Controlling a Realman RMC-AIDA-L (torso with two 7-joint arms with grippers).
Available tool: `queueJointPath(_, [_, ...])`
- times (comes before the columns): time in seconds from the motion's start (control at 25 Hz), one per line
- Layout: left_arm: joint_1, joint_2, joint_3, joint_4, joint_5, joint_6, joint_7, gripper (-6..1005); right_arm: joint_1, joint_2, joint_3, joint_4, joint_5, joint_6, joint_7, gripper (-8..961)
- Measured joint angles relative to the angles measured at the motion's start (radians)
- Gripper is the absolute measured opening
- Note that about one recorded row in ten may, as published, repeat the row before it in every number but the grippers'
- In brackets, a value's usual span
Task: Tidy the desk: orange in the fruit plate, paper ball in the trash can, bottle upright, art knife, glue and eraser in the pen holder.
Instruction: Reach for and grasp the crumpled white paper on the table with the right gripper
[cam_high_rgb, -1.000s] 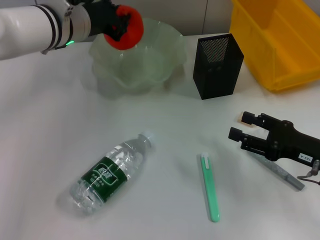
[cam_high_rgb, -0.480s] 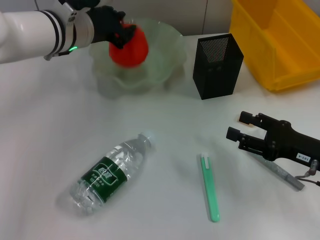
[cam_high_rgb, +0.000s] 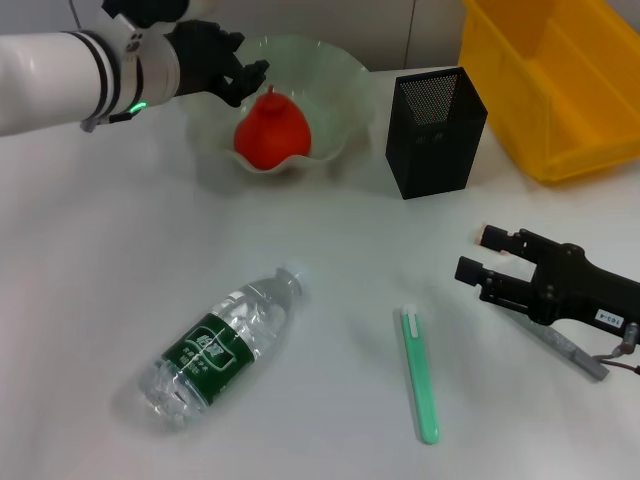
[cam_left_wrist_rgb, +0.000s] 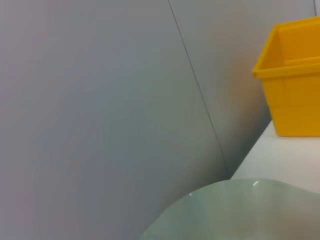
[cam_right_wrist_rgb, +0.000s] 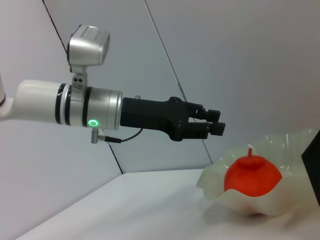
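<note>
Released since the last frame, the orange (cam_high_rgb: 271, 133) now sits inside the fruit plate (cam_high_rgb: 340, 75), no longer held by the left gripper (cam_high_rgb: 243, 76), which has drawn back to the plate's ten o'clock rim with its fingers apart and empty. At about four o'clock on the desk, the right gripper (cam_high_rgb: 488, 255) hovers low with its jaws spread and nothing between them, over a grey pen (cam_high_rgb: 570, 351). Lying on its side at seven o'clock is the bottle (cam_high_rgb: 221, 344); a green art knife (cam_high_rgb: 420, 374) lies near six. At one o'clock the pen holder (cam_high_rgb: 435, 131) stands beside the trash can (cam_high_rgb: 560, 80).
</note>
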Motion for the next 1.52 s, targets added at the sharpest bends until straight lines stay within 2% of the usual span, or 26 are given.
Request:
queueJointPath(0.08, [0.015,0.001,0.001,0.021,0.0,0.015,-0.009,400,-0.001,0.0,0.0,0.003,0.0,0.0,0.003,745])
queueJointPath(0.12, [0.064,0.006,0.004,0.107,0.006,0.073,-0.049,400,-0.001,0.0,0.0,0.005,0.0,0.0,0.008,744])
queueJointPath(0.2, [0.089,0.008,0.003,0.151,0.009,0.115,-0.066,399,-0.001,-0.001,0.0,0.014,0.0,-0.008,0.026,744])
queueJointPath(0.32, [0.159,0.01,-0.005,0.274,0.011,0.224,-0.088,397,0.004,-0.002,0.0,0.049,0.0,-0.045,0.065,744])
queueJointPath(0.52, [0.267,0.013,-0.033,0.447,0.011,0.383,-0.107,394,0.029,-0.007,-0.012,0.191,0.001,-0.17,0.206,743])
queueJointPath(0.56, [0.267,0.013,-0.033,0.447,0.011,0.383,-0.107,393,0.033,-0.007,-0.019,0.221,0.003,-0.193,0.238,743])
queueJointPath(0.6, [0.314,0.013,-0.064,0.505,0.01,0.46,-0.116,393,0.039,-0.007,-0.032,0.258,0.005,-0.22,0.278,743])
queueJointPath(0.88, [0.37,0.013,-0.145,0.544,0.006,0.589,-0.119,391,0.09,-0.004,-0.084,0.493,-0.007,-0.387,0.517,742])
queueJointPath(0.92, [0.381,0.013,-0.152,0.541,0.009,0.598,-0.117,391,0.105,-0.003,-0.085,0.559,-0.008,-0.429,0.573,742])
queueJointPath(0.96, [0.381,0.013,-0.152,0.541,0.009,0.598,-0.117,391,0.105,-0.003,-0.085,0.559,-0.008,-0.429,0.573,742])
queueJointPath(1.16, [0.392,0.013,-0.152,0.539,0.01,0.599,-0.108,391,0.18,-0.008,-0.087,0.735,-0.073,-0.474,0.717,742])
queueJointPath(1.36, [0.391,0.012,-0.15,0.527,0.011,0.59,-0.093,391,0.278,-0.03,-0.087,0.832,-0.212,-0.475,0.875,741])
queueJointPath(1.52, [0.39,0.011,-0.148,0.503,0.005,0.569,-0.076,391,0.365,-0.048,-0.089,0.848,-0.354,-0.446,0.942,741])
